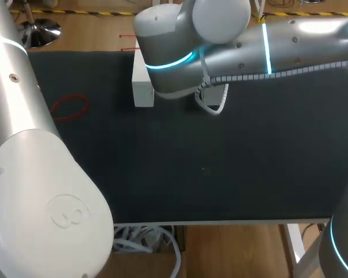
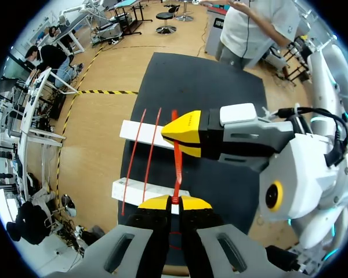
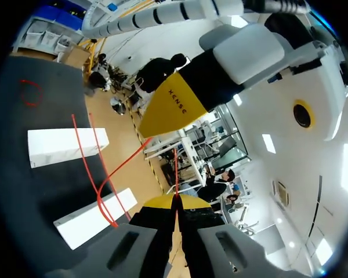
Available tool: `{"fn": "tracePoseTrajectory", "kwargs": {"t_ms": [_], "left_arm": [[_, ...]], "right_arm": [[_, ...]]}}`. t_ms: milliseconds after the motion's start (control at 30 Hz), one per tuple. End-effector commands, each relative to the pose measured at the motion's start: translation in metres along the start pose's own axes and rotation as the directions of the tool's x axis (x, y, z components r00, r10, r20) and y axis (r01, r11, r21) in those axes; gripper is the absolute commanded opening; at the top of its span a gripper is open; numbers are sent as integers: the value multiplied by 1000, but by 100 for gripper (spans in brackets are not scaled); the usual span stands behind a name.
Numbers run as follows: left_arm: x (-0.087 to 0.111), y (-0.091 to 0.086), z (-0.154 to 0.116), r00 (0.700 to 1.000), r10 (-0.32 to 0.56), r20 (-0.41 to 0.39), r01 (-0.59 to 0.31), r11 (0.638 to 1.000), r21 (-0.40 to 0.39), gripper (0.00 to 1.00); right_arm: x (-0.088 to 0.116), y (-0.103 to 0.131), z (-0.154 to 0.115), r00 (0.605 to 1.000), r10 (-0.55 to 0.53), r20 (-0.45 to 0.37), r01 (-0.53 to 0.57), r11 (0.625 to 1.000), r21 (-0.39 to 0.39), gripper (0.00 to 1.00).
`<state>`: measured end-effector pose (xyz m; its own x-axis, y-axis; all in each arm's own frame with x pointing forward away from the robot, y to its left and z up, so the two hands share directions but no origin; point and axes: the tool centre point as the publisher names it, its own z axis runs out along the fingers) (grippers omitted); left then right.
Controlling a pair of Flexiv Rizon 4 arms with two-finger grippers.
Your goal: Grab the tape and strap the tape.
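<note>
A thin red tape strip [image 2: 176, 165] runs between my two grippers above the far edge of the black mat. My left gripper [image 2: 174, 202] is shut on one end of it. My right gripper [image 2: 184, 134] faces it from ahead and pinches the strip's other part. In the right wrist view my right gripper [image 3: 175, 201] is shut on the red strip [image 3: 175, 174], with the left gripper's yellow fingertip [image 3: 169, 110] just ahead. In the head view both grippers are hidden under my right arm [image 1: 238, 55].
Two white blocks [image 2: 140, 132] [image 2: 144, 190] lie side by side at the mat's edge, with two more red strips [image 2: 140, 152] laid across them. Both blocks show in the head view. A closed red loop [image 1: 69, 107] lies on the mat's left part.
</note>
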<state>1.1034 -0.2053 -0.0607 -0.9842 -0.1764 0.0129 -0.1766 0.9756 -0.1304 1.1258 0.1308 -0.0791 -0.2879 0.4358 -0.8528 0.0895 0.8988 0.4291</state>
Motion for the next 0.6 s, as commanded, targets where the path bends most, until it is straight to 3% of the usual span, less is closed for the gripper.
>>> {"fn": "tracePoseTrajectory", "kwargs": {"t_ms": [33,600], "left_arm": [[-1,-1,-2,1000,0,-4,0,1000,-6,0],[-1,-1,-2,1000,0,-4,0,1000,-6,0]], "right_arm": [[0,4,0,1000,-8,-6,8,1000,-2,0],[6,9,3,1000,-23,-1,23,1000,1,0]]}}
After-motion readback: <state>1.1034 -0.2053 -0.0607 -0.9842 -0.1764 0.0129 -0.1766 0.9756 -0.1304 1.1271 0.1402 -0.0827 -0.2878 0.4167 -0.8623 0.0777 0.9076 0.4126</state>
